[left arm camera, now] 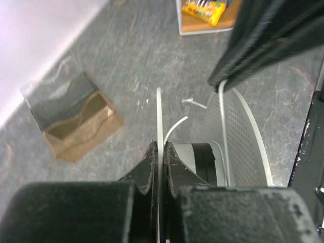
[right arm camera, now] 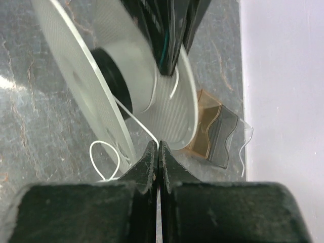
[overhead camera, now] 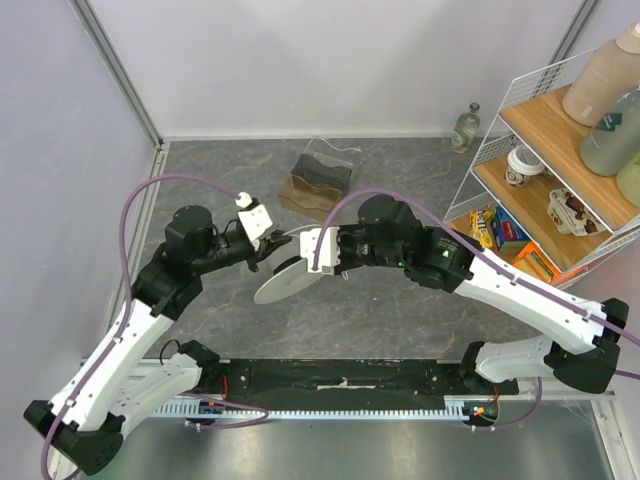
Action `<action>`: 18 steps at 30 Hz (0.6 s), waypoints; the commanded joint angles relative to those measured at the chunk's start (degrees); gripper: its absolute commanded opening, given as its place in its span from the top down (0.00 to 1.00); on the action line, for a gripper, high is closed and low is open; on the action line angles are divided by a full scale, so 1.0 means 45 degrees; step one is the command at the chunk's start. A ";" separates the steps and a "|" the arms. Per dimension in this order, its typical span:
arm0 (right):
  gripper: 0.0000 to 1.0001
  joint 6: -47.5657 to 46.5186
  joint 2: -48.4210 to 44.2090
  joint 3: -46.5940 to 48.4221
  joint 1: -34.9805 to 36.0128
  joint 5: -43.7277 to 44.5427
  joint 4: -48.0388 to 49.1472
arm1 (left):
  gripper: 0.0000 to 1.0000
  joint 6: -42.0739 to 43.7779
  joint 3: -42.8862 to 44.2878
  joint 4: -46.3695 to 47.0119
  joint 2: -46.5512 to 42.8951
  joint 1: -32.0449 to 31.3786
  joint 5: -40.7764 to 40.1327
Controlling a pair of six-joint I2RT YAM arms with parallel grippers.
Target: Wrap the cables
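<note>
While the right gripper [right arm camera: 158,149] pinches its jaws tight on the thin white cable [right arm camera: 137,120], that strand runs from the fingertips up and away to the dark core [right arm camera: 109,76] of the spool [right arm camera: 71,71], passing in between the two perforated discs. Opposite, the left gripper [left arm camera: 160,152] is clamped narrow on the spool itself, biting the rim of one flange [left arm camera: 159,111] edge-on, so the reel hangs above the table between both arms. A slack curl [right arm camera: 104,152] of cable droops low beside the nearer disc. The right arm owns the wire and the left owns the reel. The core lies ahead of the right fingertips with its axis crosswise to the strand, so I judge any winding must lead the cable around that core and inside the flanges.
</note>
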 commanded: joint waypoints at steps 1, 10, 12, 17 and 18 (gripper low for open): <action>1.00 -0.0771 -0.1554 -0.0711 -0.1310 -0.0470 0.0150 | 0.98 0.2308 -0.0042 -0.0557 -0.0951 0.0007 0.2264; 1.00 -0.1652 -0.3391 -0.3409 -0.4824 -0.3589 0.0150 | 0.98 0.0357 0.1382 -0.0108 -0.0777 0.0065 0.3496; 1.00 -0.1575 -0.3567 -0.3644 -0.5665 -0.4704 0.0111 | 0.98 0.0258 0.1754 -0.0205 -0.0621 0.0084 0.3905; 1.00 -0.1380 -0.3705 -0.3898 -0.7170 -0.7362 0.0325 | 0.98 -0.0248 0.2321 -0.0167 -0.0269 0.0104 0.5076; 1.00 -0.1302 -0.3686 -0.3918 -0.7405 -0.7773 0.0384 | 0.98 -0.0559 0.2360 -0.0050 -0.0191 0.0104 0.5311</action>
